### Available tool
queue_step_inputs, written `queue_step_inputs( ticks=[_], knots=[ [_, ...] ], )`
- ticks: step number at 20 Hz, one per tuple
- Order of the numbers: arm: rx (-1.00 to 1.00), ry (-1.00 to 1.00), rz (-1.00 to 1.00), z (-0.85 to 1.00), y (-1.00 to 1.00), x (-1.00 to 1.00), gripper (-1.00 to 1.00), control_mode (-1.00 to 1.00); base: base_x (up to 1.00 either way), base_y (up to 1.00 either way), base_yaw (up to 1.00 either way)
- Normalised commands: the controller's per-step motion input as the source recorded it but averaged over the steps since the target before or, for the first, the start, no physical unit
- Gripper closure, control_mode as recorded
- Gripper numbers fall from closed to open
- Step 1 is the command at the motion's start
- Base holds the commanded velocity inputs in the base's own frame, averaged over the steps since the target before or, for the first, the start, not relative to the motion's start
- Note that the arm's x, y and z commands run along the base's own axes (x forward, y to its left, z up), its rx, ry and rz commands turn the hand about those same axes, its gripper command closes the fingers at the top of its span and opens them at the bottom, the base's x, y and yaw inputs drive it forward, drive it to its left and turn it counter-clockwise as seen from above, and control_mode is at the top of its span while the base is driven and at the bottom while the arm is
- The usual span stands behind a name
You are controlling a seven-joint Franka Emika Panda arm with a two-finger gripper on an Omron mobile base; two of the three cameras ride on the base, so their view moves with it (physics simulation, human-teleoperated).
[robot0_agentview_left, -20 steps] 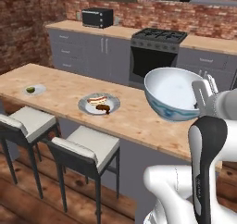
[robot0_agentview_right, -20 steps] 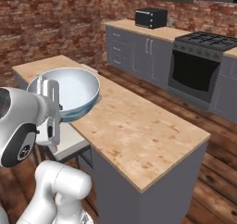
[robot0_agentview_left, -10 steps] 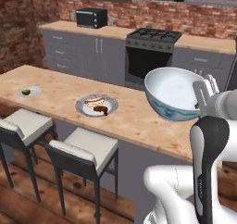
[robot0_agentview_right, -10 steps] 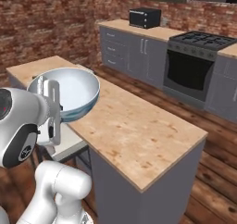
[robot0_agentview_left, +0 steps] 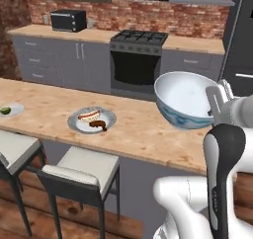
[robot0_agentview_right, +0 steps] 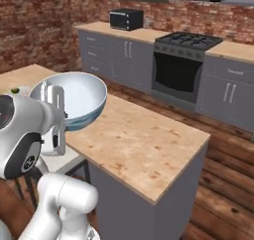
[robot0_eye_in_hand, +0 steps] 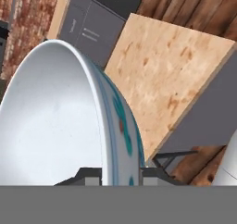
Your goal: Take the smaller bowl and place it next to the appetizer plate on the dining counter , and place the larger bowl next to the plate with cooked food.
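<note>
Your base has driven since the earlier frames: the whole scene has slid, the stove (robot0_agentview_left: 138,38) and microwave (robot0_agentview_left: 68,20) now sit further left in the left base view, and the table's (robot0_agentview_left: 143,134) far end has slid partly out of the right base view, while the bowl (robot0_agentview_left: 185,99) stays put against the arm. Your pincer (robot0_agentview_left: 217,102) is clamped on that bowl's rim, holding it raised above the table, tilted, its white inside bare; in the hand view the rim (robot0_eye_in_hand: 109,126) runs between the two finger tips and shows a blue-green pattern outside. One bowl is in sight. On the table you have two plates: the nearer plate (robot0_agentview_left: 92,120) carries a sausage and a dark brown piece, and the small plate (robot0_agentview_left: 10,109) at the left edge holds something green. Two stools (robot0_agentview_left: 81,171) stand below the table's near side, well apart from the bowl.
</note>
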Motion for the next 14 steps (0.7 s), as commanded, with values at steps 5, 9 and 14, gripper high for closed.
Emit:
queue_step_inputs(
  ticks=[5,9,14],
  knots=[
    [0.00,0.00,0.00,0.00,0.00,0.00,1.00,1.00,0.83,0.65,-0.37],
    [0.00,0.00,0.00,0.00,0.00,0.00,1.00,1.00,0.46,0.51,-0.32],
    [0.00,0.00,-0.17,0.00,0.03,0.28,1.00,-1.00,0.05,0.05,-0.06]
  ],
)
